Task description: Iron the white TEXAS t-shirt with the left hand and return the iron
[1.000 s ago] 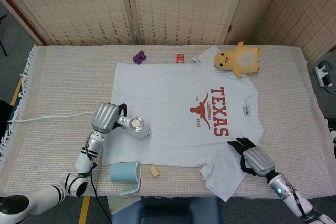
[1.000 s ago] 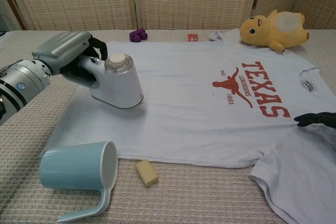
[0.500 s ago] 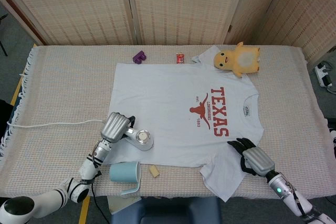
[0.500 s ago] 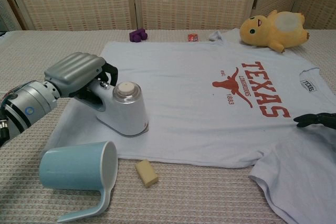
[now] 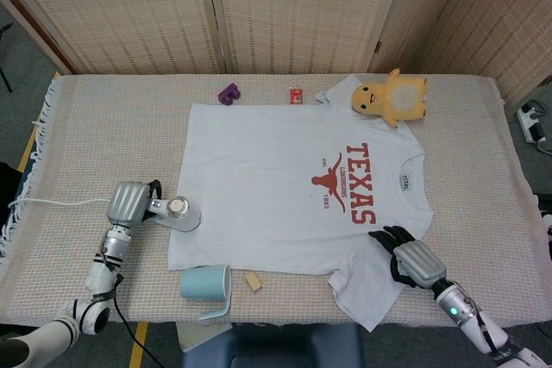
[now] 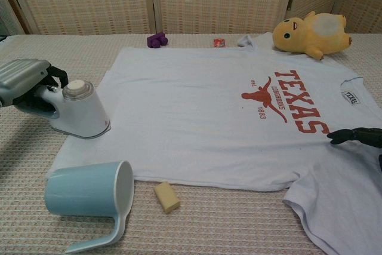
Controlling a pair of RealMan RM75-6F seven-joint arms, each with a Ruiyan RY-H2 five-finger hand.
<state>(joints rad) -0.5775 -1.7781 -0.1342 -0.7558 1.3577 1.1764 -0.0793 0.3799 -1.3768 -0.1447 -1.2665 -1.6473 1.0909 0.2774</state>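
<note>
1. Left hand [image 5: 128,202] gripped the iron [image 5: 178,210] by its handle, fingers wrapped around it; same hand seen at the left edge of the chest view [image 6: 21,77].
2. Iron [image 6: 79,111] sat upright at the left edge of the t-shirt [image 5: 293,187], base partly on the shirt hem and partly on the surface [image 5: 103,127].
3. White cord [image 5: 60,202] ran from the left edge of the surface toward the left hand.
4. T-shirt lay flat, spread out mid-surface, red TEXAS print [image 6: 301,107] facing up, collar toward the right.
5. Right hand [image 5: 405,254] rested on the shirt near its lower right sleeve, dark fingers [image 6: 349,136] laid flat on the cloth and apart, holding nothing.
6. Light blue mug [image 6: 89,197] lay on its side just beside the shirt's near edge, opening toward the right, handle down.
7. Small yellow block [image 6: 166,196] lay next to the mug, just off the shirt.
8. Yellow plush toy [image 5: 392,96] lay at the far right, touching the shirt's upper sleeve.
9. Purple block [image 5: 228,93] and a small red item [image 5: 296,94] sat beyond the shirt's far edge, apart from each other.
10. Woven screen panels [image 5: 293,6] stood behind the surface.
</note>
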